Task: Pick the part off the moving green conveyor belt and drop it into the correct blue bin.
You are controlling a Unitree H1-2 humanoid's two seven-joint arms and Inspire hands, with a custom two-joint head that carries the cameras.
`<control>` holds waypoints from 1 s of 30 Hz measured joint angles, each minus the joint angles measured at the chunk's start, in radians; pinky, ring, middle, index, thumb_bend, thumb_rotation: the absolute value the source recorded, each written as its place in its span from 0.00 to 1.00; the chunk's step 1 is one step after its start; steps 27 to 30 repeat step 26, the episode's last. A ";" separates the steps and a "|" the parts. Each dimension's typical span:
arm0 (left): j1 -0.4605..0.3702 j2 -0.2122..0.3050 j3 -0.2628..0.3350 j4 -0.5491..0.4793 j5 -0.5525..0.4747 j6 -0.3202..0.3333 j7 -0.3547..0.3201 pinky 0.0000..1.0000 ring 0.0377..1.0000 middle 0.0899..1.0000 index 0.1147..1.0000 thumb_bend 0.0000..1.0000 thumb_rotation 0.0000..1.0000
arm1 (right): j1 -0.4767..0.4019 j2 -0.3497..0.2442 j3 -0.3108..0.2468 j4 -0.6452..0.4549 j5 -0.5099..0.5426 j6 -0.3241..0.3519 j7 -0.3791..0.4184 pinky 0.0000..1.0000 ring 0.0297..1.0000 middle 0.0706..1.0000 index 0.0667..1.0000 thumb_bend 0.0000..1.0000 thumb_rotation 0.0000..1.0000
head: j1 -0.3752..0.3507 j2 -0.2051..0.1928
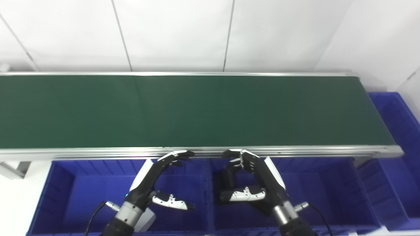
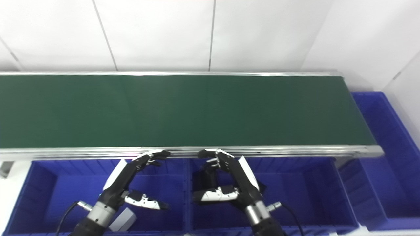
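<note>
The green conveyor belt (image 1: 197, 111) runs across the view, and no part shows on it. My left hand (image 1: 157, 183) hovers over the left blue bin (image 1: 75, 193), open and empty, with its fingertips near the belt's front rail. My right hand (image 1: 259, 183) hovers over the middle blue bin (image 1: 328, 193), open and empty. A light grey block (image 2: 123, 219) lies in the left bin beside my left wrist. A dark shape (image 2: 201, 180) lies in the middle bin behind my right hand; I cannot tell what it is.
A third blue bin (image 1: 397, 127) stands at the belt's right end. The belt's silver front rail (image 1: 295, 151) runs just above the bins. White wall panels stand behind the belt.
</note>
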 measured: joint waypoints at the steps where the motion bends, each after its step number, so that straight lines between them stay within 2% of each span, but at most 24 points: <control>1: 0.001 -0.003 -0.001 0.000 0.009 0.000 0.001 0.72 0.78 0.79 0.74 0.97 0.11 | 0.001 -0.002 0.000 0.007 0.001 -0.001 0.000 0.54 0.60 0.70 0.67 1.00 0.29 | 0.000 0.000; 3: 0.002 -0.009 -0.003 0.000 0.022 0.002 0.003 0.72 0.78 0.79 0.73 0.97 0.12 | 0.001 -0.007 -0.003 0.013 0.007 -0.010 0.001 0.54 0.60 0.71 0.67 1.00 0.29 | 0.046 0.000; 11: 0.002 -0.032 -0.009 0.006 0.073 0.002 0.019 0.70 0.78 0.79 0.73 0.97 0.14 | 0.000 -0.028 -0.006 0.035 0.030 -0.037 0.003 0.54 0.61 0.71 0.67 1.00 0.30 | 0.094 -0.002; 20: 0.001 -0.027 -0.012 0.009 0.103 0.002 0.040 0.70 0.77 0.79 0.73 0.97 0.14 | 0.000 -0.026 -0.006 0.039 0.031 -0.046 0.002 0.53 0.61 0.72 0.67 1.00 0.30 | 0.066 -0.005; 24: 0.001 -0.024 -0.012 0.009 0.101 0.002 0.039 0.70 0.77 0.79 0.73 0.98 0.14 | 0.000 -0.021 -0.005 0.045 0.020 -0.049 -0.002 0.54 0.61 0.72 0.68 1.00 0.30 | 0.019 -0.006; 30: 0.002 -0.021 -0.009 0.008 0.091 0.002 0.038 0.71 0.78 0.79 0.73 0.98 0.13 | 0.000 -0.016 -0.005 0.051 0.008 -0.051 -0.010 0.54 0.62 0.72 0.67 1.00 0.31 | 0.018 -0.006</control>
